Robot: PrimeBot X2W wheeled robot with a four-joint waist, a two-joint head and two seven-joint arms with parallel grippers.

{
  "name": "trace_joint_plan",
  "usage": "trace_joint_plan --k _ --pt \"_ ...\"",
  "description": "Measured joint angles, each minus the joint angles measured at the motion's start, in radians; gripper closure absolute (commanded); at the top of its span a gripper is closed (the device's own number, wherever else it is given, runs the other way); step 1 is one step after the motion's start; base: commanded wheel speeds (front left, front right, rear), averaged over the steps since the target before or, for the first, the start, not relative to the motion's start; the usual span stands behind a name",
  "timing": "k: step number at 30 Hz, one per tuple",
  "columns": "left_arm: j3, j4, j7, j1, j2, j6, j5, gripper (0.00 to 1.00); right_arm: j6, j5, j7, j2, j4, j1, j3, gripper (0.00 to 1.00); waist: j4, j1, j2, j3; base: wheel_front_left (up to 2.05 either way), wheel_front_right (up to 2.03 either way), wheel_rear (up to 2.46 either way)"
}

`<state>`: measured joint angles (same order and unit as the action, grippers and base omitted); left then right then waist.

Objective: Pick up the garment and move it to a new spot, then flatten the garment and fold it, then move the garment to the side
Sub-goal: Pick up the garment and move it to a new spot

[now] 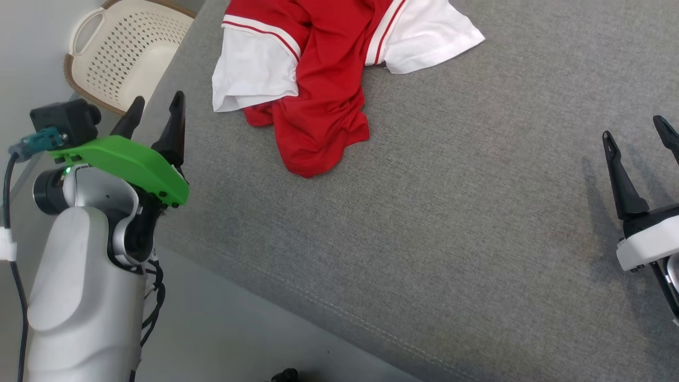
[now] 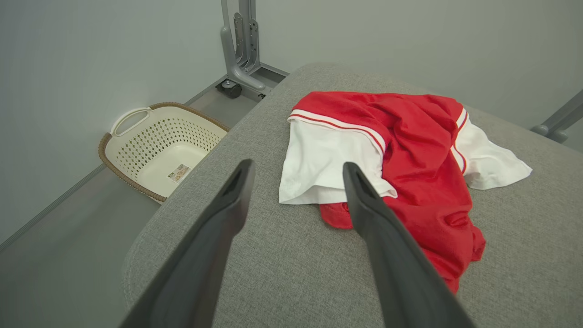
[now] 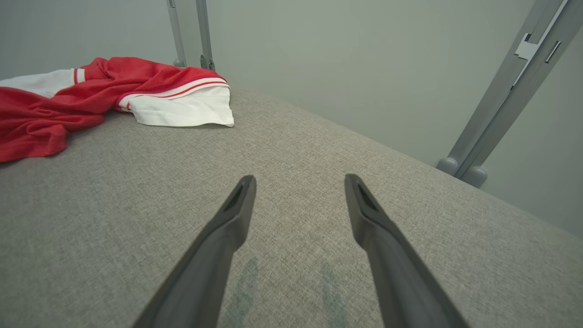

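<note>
Since the garment (image 1: 318,106) lies crumpled with neither gripper touching it, I log every stage of the task as outstanding: pick-up, relocation, flattening, folding and the final move aside.

Position of the work item: the garment, red with white sleeves, rests on the grey cushion (image 1: 424,212), on the part nearest the basket (image 1: 116,63). The basket stands on the floor just off the cushion's edge. The red body is bunched into folds. One white sleeve points toward the basket and the other lies on the side away from it.

Left gripper (image 1: 158,100): it hovers at the cushion's edge, between the basket and the garment, near the basket-side sleeve. Its fingers are spread wide with nothing between them.

Right gripper (image 1: 634,128): it sits well apart from the basket, beyond the garment, over bare cushion. Its fingers are equally wide and empty.

Assessment: I judge the operation to be at its very start, with only the approach set up. The left gripper appears better placed for the first grasp.
</note>
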<state>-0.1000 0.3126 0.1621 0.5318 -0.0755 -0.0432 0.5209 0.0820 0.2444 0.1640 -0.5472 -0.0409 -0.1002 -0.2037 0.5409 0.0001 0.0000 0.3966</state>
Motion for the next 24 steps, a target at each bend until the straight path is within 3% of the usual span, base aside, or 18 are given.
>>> trace_joint_plan --k 24 --pt "0.035 0.236 0.039 0.247 0.034 0.013 0.065 0.00 -0.001 -0.016 -0.090 -0.095 -0.144 -0.034 0.060 0.00 -0.135 0.0000 0.0000 0.162 0.00 0.00 0.00"
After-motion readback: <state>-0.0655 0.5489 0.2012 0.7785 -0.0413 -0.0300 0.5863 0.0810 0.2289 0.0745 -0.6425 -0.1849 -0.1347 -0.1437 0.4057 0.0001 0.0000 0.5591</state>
